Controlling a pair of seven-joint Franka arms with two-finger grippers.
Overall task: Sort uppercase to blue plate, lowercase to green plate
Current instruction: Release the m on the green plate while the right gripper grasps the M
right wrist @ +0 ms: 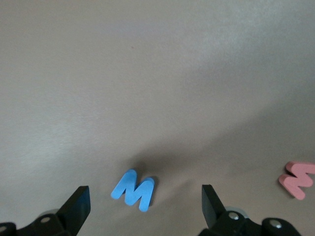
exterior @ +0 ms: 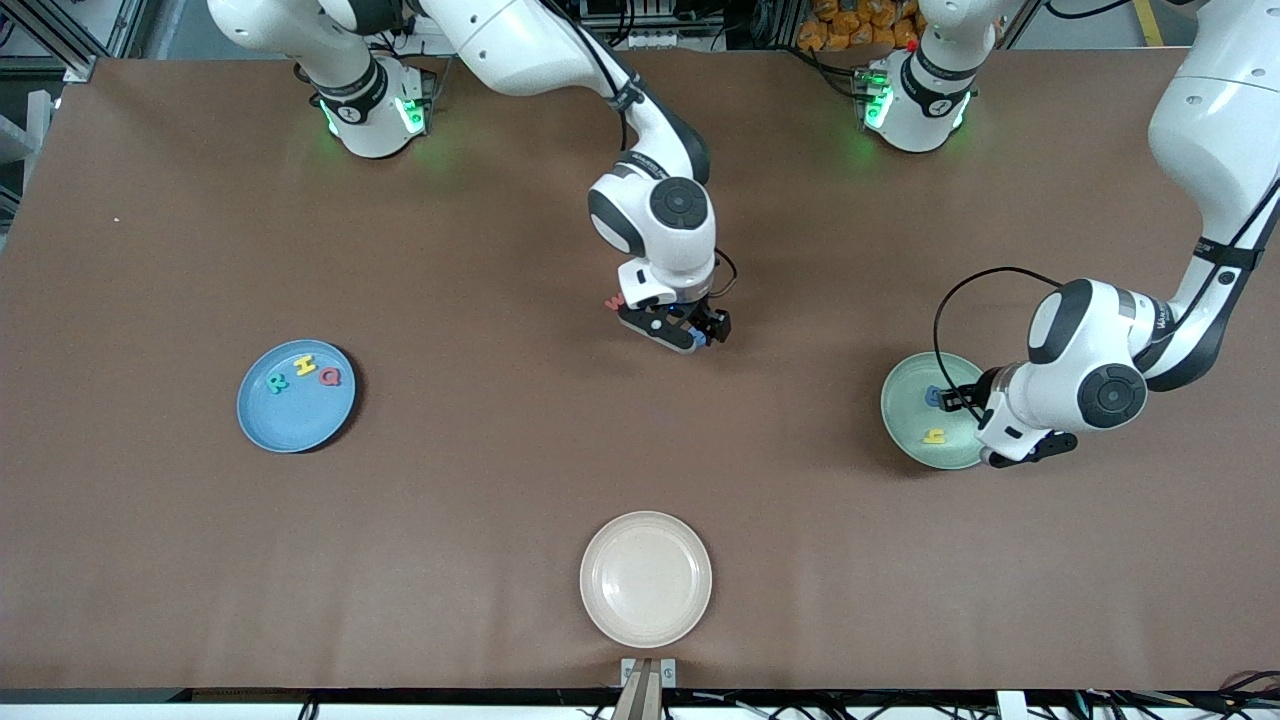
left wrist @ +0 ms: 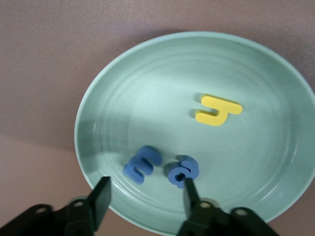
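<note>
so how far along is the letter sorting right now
Done: teal R, yellow H and red Q lie on the blue plate; the yellow letter and two blue letters lie in the green plate, under the open left gripper.

In hand: the open right gripper hangs over the blue W.

Left: that W and the red w on the table.

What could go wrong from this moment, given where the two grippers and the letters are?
1. The right gripper hangs open over the blue W, with the red w lying near on the table. Both have the same shape, so the red one might be sent to the blue plate by mistake.
2. The left gripper is open just above the green plate, one finger almost on the blue a-like letter. Lifting away may drag that letter.
</note>
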